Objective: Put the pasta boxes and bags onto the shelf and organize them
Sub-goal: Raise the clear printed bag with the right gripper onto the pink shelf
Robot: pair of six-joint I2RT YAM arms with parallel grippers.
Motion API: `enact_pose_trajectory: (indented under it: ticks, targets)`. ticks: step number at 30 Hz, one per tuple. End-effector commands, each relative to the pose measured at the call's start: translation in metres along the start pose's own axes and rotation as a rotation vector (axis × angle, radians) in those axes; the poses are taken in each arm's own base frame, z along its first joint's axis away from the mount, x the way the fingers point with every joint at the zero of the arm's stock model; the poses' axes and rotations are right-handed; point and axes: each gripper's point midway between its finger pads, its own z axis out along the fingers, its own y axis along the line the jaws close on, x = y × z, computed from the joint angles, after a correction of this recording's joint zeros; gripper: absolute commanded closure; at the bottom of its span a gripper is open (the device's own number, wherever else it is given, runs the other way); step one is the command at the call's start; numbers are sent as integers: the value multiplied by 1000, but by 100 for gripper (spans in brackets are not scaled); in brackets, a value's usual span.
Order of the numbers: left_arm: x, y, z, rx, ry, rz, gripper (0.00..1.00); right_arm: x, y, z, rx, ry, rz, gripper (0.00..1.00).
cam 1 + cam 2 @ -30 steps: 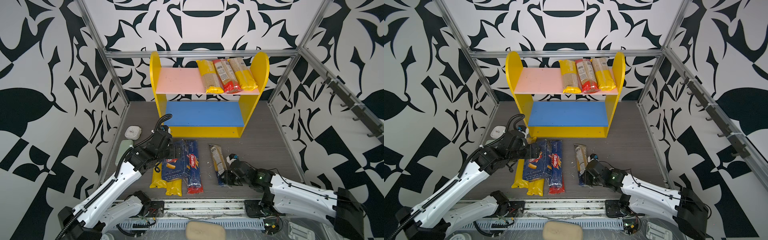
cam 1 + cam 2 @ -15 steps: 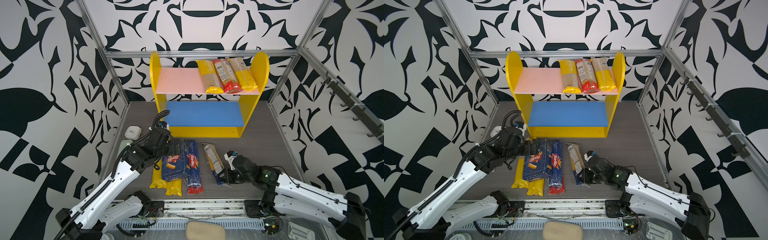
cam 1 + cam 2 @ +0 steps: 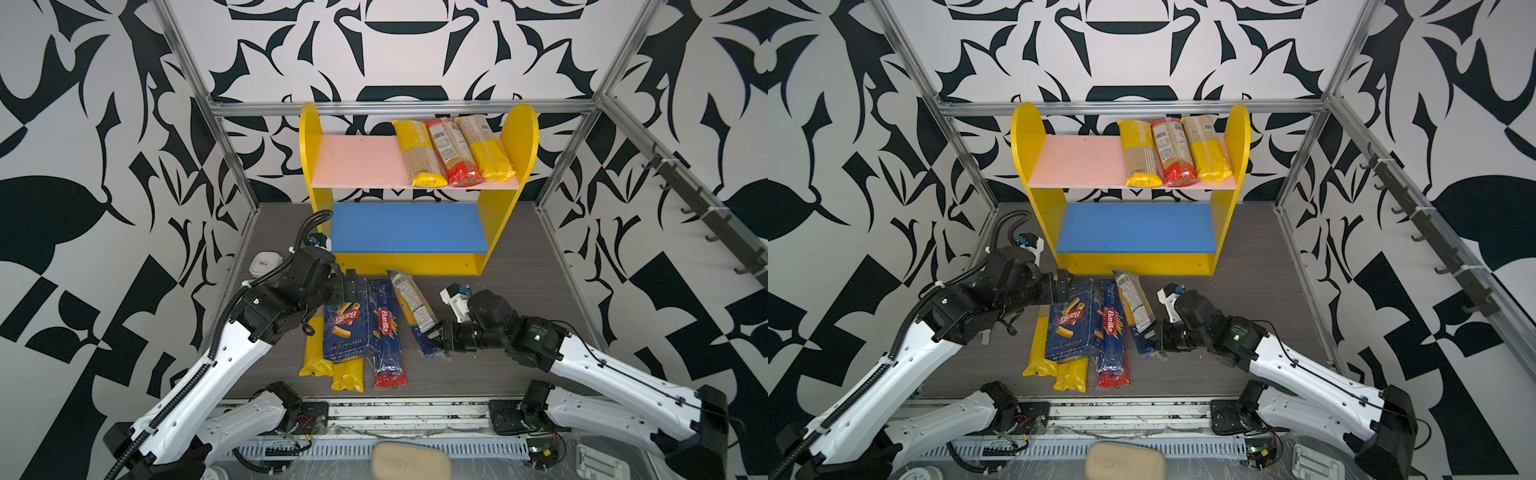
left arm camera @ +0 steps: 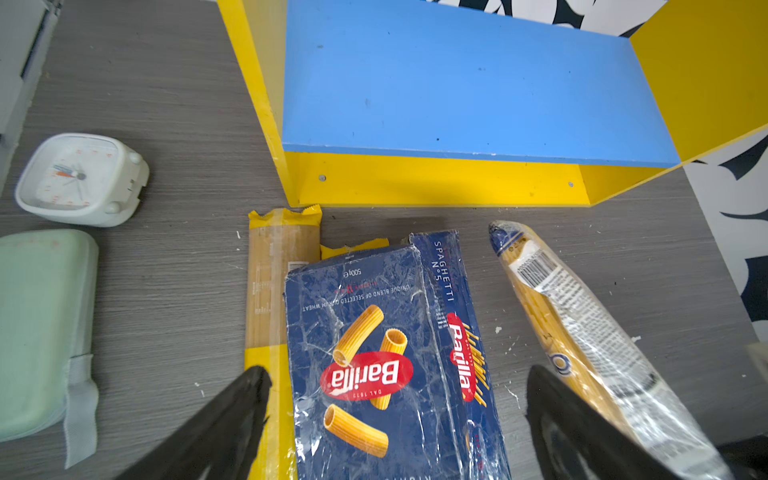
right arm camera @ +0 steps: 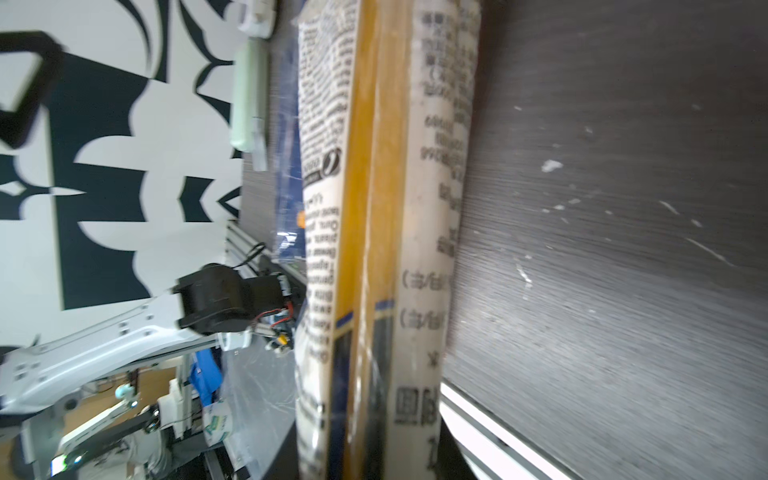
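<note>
The shelf (image 3: pixel 309 166) (image 3: pixel 1237 158) stands at the back, its blue lower board (image 4: pixel 457 83) bare. Three bags (image 3: pixel 453 151) (image 3: pixel 1173 151) lie on the right of its pink upper board. On the floor lie the Barilla rigatoni box (image 3: pixel 349 328) (image 3: pixel 1073 324) (image 4: pixel 374 353) and the spaghetti box (image 3: pixel 386 328) (image 3: pixel 1112 332) (image 4: pixel 457 324), over two yellow-ended bags (image 3: pixel 328 368) (image 4: pixel 278 270). My left gripper (image 3: pixel 349 286) (image 3: pixel 1061 286) (image 4: pixel 397 374) hangs open over the rigatoni box's far end. My right gripper (image 3: pixel 434 336) (image 3: pixel 1152 334) (image 5: pixel 370 457) is shut on the near end of a navy-ended bag (image 3: pixel 413 305) (image 3: pixel 1133 299) (image 4: pixel 582 324) (image 5: pixel 374 208).
A white clock (image 3: pixel 264 262) (image 4: pixel 83 178) and a pale green case (image 4: pixel 37 332) lie left of the shelf, by the left wall. A beige pad (image 3: pixel 409 459) sits on the front rail. Metal frame posts (image 3: pixel 232 166) flank the shelf.
The right gripper has carried the navy-ended bag left and toward the shelf, swinging its far end near the spaghetti box. The left gripper has risen slightly over the rigatoni box.
</note>
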Motion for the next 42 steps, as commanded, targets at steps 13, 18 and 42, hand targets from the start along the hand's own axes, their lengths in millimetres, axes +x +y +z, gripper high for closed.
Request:
enact_pose_trajectory:
  ticks: [13, 18, 42]
  targets:
    - [-13, 17, -33, -62, -39, 10, 1, -60, 180, -98, -436, -205, -342, 100]
    - [-18, 16, -35, -65, -48, 22, 1, -68, 205, -117, -476, -240, -400, 100]
    - [-32, 2, -30, -28, -64, 56, 1, -184, 270, -148, -295, -532, -677, 100]
